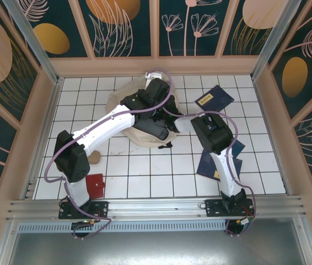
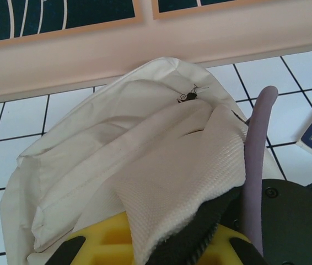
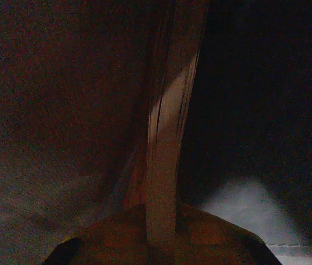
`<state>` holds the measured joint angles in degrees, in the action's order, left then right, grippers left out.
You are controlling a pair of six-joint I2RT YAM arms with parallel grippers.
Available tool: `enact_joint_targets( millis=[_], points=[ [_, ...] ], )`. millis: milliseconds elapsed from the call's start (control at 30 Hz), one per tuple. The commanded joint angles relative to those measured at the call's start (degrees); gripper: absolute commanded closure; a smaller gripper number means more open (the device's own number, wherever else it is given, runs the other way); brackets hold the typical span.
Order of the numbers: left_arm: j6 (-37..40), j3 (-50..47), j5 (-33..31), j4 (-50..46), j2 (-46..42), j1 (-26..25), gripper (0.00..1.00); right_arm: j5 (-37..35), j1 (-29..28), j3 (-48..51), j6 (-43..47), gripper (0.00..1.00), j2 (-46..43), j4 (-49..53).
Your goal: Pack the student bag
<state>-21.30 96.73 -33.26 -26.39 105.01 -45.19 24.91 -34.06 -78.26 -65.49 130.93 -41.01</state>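
Judging by the overhead view, we are looking at a task that is partway along. The student bag [image 1: 122, 100] is lying on the tiled tabletop [image 1: 145, 171] in the upper middle of the frame, and both arms are reaching to it.

The left gripper [image 2: 167, 245] is pinching a fold of the cream fabric. Its jaws are closed down on the cloth, and they seem to be holding the bag's mouth up. The right gripper [image 3: 161, 234] is sitting in darkness, apparently inside the bag. Its jaws are clamping a thin flat item [image 3: 167, 138] seen edge-on. We are guessing it is a book, but the view is too dim for us to be sure. In our judgement, one item is going in now.

Several things are lying outside the bag and, we are judging, waiting to be packed:
- A navy book [image 1: 214, 99] is lying at upper right, well apart from the bag.
- More navy books [image 1: 214, 164] are lying at lower right, beside the right arm.
- A red flat item [image 1: 95, 185] is lying at lower left, near the left arm's base.
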Motion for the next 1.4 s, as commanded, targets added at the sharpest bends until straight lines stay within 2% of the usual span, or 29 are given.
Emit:
enact_joint_targets(
  millis=[0,67,100,167,333,600,767,867,967,1067,1233,1267,1367],
  points=[
    [-2.0,-0.3,-1.0,3.0,-2.7,0.4,1.0,-4.7,-0.3,-1.1,0.1,0.92,-0.8,-4.7],
    [-2.3,-0.5,-1.3,3.0,-2.6,0.5,1.0,-4.1,-0.4,0.0,0.1,0.59,-2.0,-3.5],
    [-2.6,-0.5,-1.4,2.9,-2.5,0.7,1.0,-3.6,-0.3,0.7,0.1,0.5,-2.9,-3.0],
    [-2.9,-0.7,-1.5,2.9,-2.5,1.0,1.0,-2.8,-0.4,3.6,-0.3,0.44,-5.5,-2.6],
    [-3.8,-1.3,-1.4,3.1,-2.5,1.7,1.0,-1.4,-0.9,11.6,-1.6,0.43,-13.4,-2.3],
    [-3.9,-1.1,-2.2,3.1,-2.3,2.2,1.0,-4.2,-2.4,21.9,1.0,0.43,-25.7,9.7],
    [-4.1,-3.5,-3.7,3.3,-3.8,2.7,1.0,-2.2,-2.8,30.9,2.9,0.47,-34.6,9.3],
    [-4.8,-6.8,-5.0,4.3,-5.3,3.4,1.0,-7.2,-3.8,33.1,10.9,0.47,-41.9,17.8],
    [-6.1,-11.0,-6.3,5.4,-7.8,4.8,1.0,-19.2,-3.4,34.5,19.0,0.46,-49.5,30.1],
    [-6.9,-15.0,-7.5,6.4,-11.0,6.4,0.99,-27.6,-0.4,36.2,23.9,0.44,-56.3,39.1],
    [-6.6,-19.8,-8.2,7.7,-15.5,8.3,0.98,-28.6,12.1,37.8,27.1,0.44,-61.7,49.8],
    [-6.3,-20.4,-7.3,8.3,-16.0,8.4,0.98,-28.7,14.4,38.0,27.5,0.44,-62.1,51.1],
    [-5.6,-21.9,2.2,9.5,-16.1,8.4,0.92,-30.1,20.2,38.8,28.5,0.44,-62.2,54.1]
  ],
)
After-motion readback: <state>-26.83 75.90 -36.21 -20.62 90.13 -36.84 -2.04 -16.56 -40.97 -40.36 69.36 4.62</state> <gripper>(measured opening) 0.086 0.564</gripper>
